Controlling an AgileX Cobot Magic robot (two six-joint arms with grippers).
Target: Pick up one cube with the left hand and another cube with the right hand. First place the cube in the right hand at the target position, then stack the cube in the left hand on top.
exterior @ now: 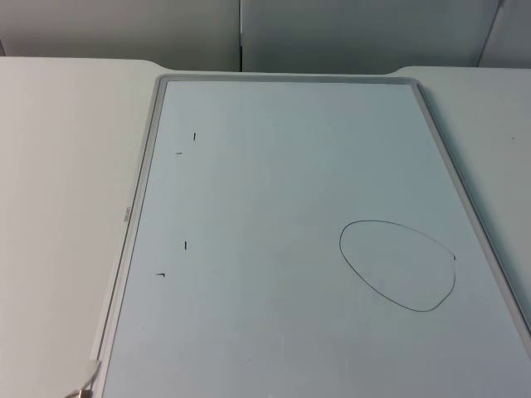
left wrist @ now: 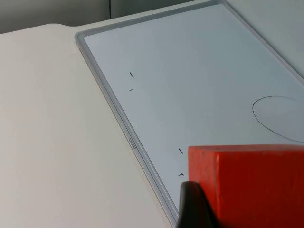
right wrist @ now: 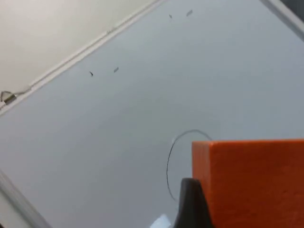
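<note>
End effectors (left wrist: pixel 192 204) (right wrist: pixel 190 202) each gripping orange cube (left wrist: pixel 247 185) (right wrist: pixel 251 180)

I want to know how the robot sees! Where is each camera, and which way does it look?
Top view: fixed above, looking down and forward at the whiteboard and its drawn oval.
Left wrist view: on the left arm, looking along the left gripper holding an orange cube.
Right wrist view: on the right arm, looking along the right gripper holding another orange cube.
All three share the oval and small black marks.
</note>
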